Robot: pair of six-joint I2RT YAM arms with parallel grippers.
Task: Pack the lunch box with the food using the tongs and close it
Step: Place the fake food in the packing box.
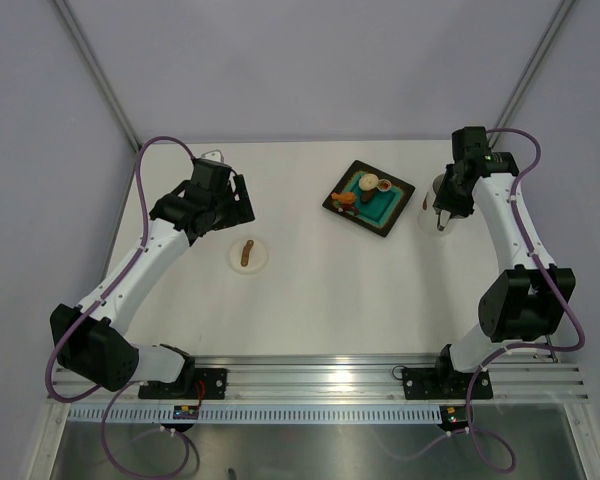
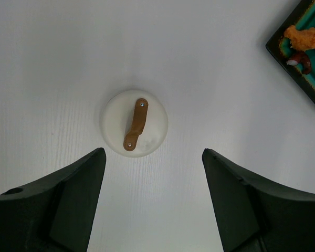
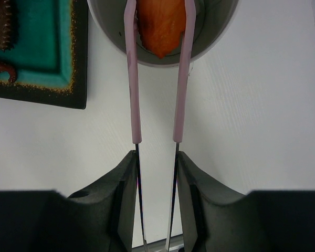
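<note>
- as the overhead view shows it, the left claw (image 1: 235,203) hangs spread over the counter (image 1: 320,300), with the lid (image 1: 248,254) just beside it; the right claw (image 1: 442,215) is above the lunch box (image 1: 426,216).
- left wrist: fingers wide apart and empty, lid (image 2: 155,123) flat ahead of them.
- right wrist: the right claw (image 3: 156,155) clamps the tongs (image 3: 131,79), their tips pinching an orange food piece (image 3: 163,26) over the lunch box (image 3: 215,31) mouth ahead; tray (image 3: 79,52) to the left.
</note>
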